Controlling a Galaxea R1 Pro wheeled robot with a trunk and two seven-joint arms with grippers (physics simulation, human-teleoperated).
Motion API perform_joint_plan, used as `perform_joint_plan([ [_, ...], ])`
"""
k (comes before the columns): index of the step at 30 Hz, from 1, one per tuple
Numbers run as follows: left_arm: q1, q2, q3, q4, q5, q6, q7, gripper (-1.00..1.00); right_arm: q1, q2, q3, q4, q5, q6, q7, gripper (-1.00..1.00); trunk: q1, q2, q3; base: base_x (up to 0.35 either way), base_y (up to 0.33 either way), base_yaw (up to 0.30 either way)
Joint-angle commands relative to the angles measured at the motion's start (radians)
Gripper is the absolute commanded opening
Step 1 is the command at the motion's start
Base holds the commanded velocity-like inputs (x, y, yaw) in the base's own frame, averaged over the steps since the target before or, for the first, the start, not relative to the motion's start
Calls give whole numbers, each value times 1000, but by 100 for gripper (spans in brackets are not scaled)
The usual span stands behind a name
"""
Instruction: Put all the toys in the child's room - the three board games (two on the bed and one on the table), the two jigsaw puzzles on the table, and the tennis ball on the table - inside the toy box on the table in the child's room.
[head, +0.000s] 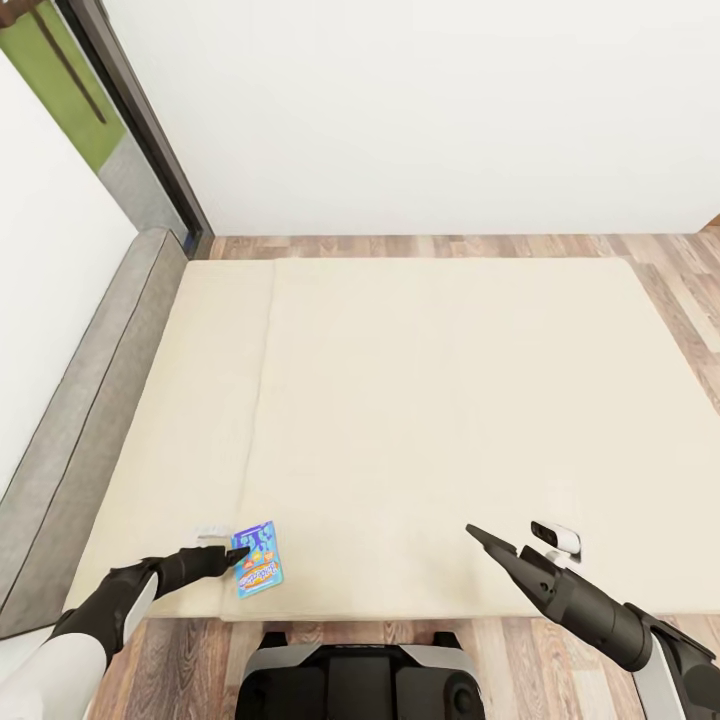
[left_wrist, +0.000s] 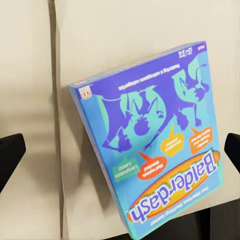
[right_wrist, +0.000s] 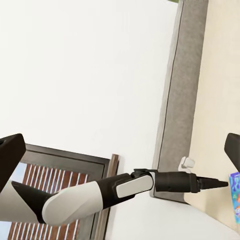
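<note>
Beige mattress spreads wide across the bed (head: 420, 400), grey frame running along its left side and wood floor beyond. Near the front left corner lies the blue Balderdash board game (head: 258, 558), flat on the mattress. The left gripper (head: 238, 553) is right at the box's left edge, its fingers (left_wrist: 10, 155) spread wide with the box lying between them. Over on the right, the right gripper (head: 478, 535) hovers above bare mattress, well apart from the game, fingers apart too.

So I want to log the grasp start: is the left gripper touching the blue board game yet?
Cannot tell. In the head view the left gripper overlaps the blue board game; in the left wrist view both fingers stand off its sides.
</note>
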Motion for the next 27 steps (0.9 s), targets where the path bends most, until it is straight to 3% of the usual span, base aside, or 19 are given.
perform_joint_plan([
  [1,0,-2,8,-2,-8,8,-8,100,0,0,0,0,-3,8,1,100,1,-2,-1,0,0,0],
  [8,0,-7,8,-3,-8,8,-18,100,0,0,-9,0,-3,9,1,100,1,-2,-1,0,0,0],
  [17,0,-7,7,-2,-7,8,-119,100,0,1,-32,0,-4,11,3,100,1,-2,-1,0,0,0],
  [27,0,-8,7,-2,-9,7,-136,100,0,0,-35,0,-3,13,4,100,1,-2,-11,0,0,0],
])
